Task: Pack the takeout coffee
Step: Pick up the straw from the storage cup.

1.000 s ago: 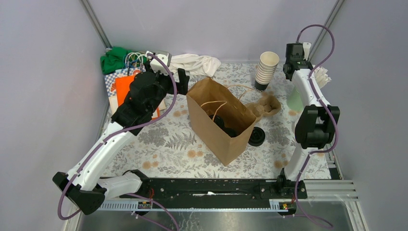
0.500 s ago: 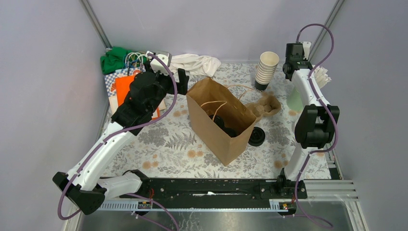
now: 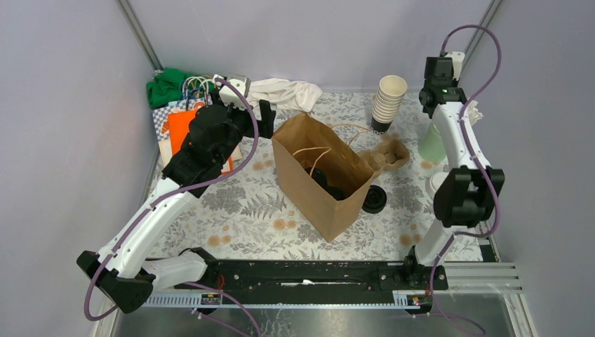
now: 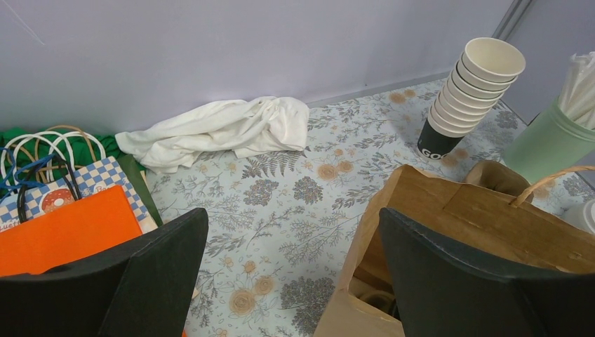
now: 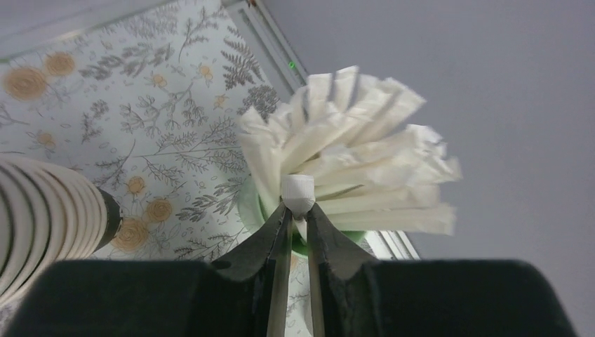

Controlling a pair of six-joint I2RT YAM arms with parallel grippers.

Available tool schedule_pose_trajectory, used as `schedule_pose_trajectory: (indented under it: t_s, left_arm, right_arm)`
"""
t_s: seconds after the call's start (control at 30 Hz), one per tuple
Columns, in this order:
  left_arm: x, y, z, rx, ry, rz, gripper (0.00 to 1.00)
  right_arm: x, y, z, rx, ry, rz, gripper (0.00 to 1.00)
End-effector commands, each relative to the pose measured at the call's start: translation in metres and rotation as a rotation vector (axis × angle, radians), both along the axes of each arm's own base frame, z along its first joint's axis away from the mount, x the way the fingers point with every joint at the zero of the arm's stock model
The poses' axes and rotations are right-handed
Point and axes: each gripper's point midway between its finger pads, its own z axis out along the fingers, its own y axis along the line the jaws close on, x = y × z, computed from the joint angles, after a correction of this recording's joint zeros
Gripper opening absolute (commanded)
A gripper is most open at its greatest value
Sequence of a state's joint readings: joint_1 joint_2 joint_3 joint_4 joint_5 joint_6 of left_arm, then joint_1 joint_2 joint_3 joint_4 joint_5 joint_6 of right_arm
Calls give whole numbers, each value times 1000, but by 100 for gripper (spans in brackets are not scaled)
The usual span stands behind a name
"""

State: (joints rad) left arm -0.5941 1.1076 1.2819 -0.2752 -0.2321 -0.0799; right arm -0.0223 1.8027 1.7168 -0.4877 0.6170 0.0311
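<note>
A brown paper bag [image 3: 323,179] stands open mid-table, with dark cups with black lids [image 3: 325,182] inside it. Black cup [image 3: 374,199] lids lie on the table just right of the bag. My left gripper [image 3: 264,112] is open and empty above the bag's left rim; in the left wrist view [image 4: 291,214] the bag's rim [image 4: 449,217] lies under its right finger. My right gripper [image 3: 442,77] is at the far right, above the pale green cup [image 3: 431,144]. In the right wrist view it [image 5: 296,210] is shut on one white wrapped stick [image 5: 297,194].
A stack of cream cups [image 3: 388,102] stands at the back and a cardboard cup carrier [image 3: 390,154] lies beside the bag. A white cloth [image 3: 288,93], an orange bag [image 3: 184,126] and green fabric [image 3: 165,86] crowd the back left. The white sticks [image 5: 351,161] fan out of the green cup.
My right arm has moved up and to the right, with the white stick pinched in its fingers. The left arm has not moved.
</note>
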Motion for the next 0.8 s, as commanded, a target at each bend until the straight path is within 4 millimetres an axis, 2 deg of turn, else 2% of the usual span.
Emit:
schedule_pose_trajectory:
  t_s: [0.0,0.17,0.23,0.3,0.37,0.47,0.57,0.77]
  left_arm:
    - [1,2,19,-50,-49,11,96]
    - [2,0,17,-43,-48,3,95]
    - [2,-1,18,-45,-48,-2,96]
    - [2,-2,19,-53,-43,-3,96]
    - [1,-1,19,-60,-41,0,96]
    - [2,0,18,-69,-31,14,95]
    - [2,2,18,-70,-31,21,96]
    - [3,5,22,-40,-31,32,95]
  right_arm:
    - [-36,-6,84,-46,-179,-25,21]
    - [-54,-5,104,-46,-232,-25,22]
    - [-59,-5,121,-44,-267,-20,22]
    - [-64,-2,148,-38,-332,-9,22]
    - [-70,5,188,-17,-427,34,20]
    - [-77,36,240,87,-578,194,18]
    - [-90,76,282,201,-700,397,18]
    - [-128,155,335,444,-886,783,17]
